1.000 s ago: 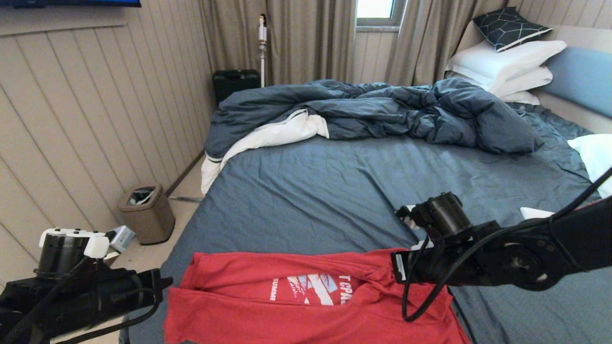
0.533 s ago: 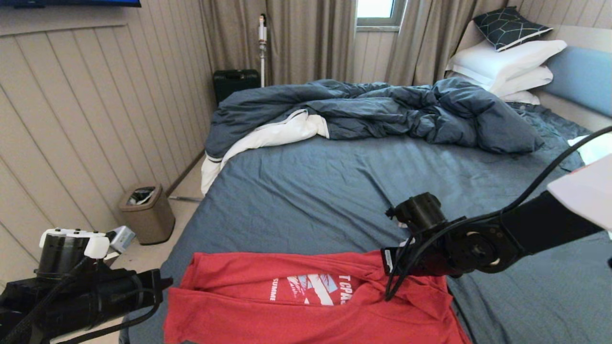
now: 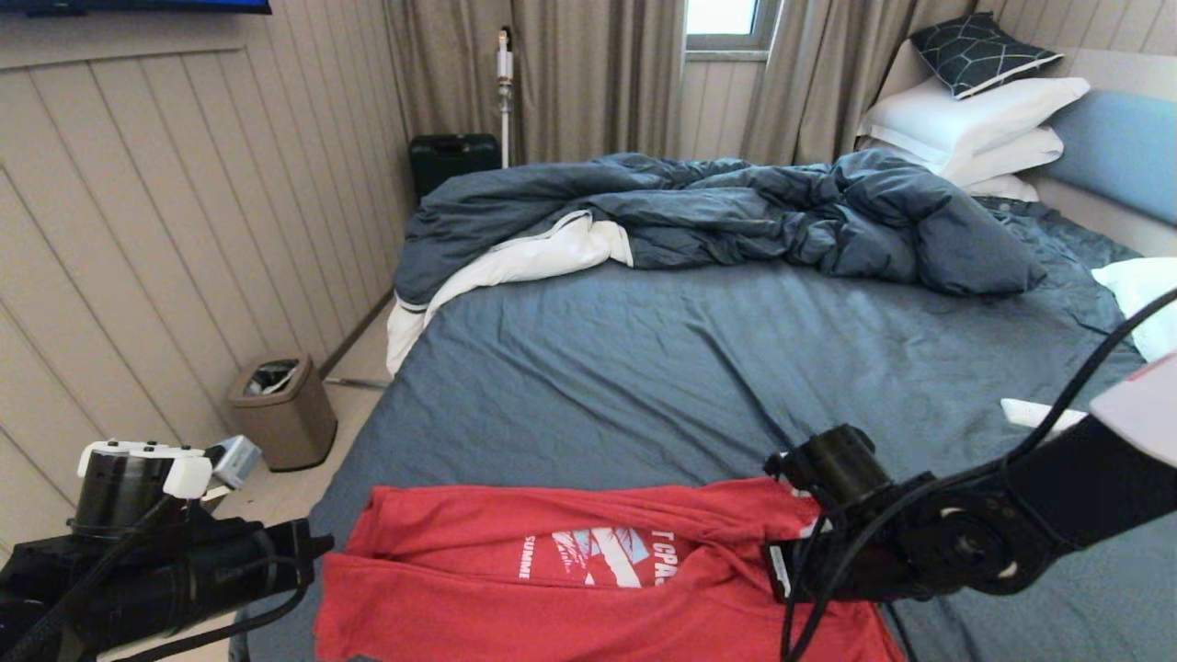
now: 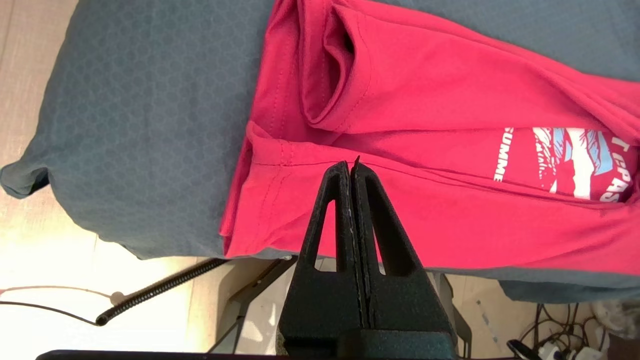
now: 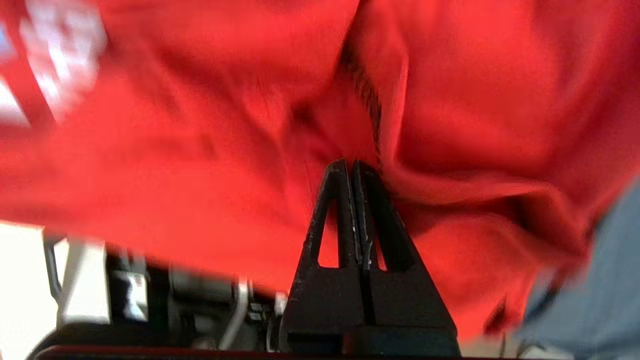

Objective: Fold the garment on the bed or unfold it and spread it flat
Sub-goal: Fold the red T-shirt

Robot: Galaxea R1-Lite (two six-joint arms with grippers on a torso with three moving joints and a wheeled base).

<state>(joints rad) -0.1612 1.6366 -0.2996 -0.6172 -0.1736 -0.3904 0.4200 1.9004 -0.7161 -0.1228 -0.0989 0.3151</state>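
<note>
Red garment (image 3: 588,570) folded on bed (image 3: 644,368), right hand (image 5: 350,165) (pressed together) over it, left hand (image 4: 350,165) pressed together alongside.

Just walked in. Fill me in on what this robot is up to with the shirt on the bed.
A red T-shirt lies partly folded at the near edge of the bed, its chest graphic half covered by a flap. The right gripper is shut and hangs close over the shirt's right side, with cloth pinched in its fingertips. The left gripper, also shut but empty, sits off the shirt's left end. A rumpled duvet lies at the far side.
</note>
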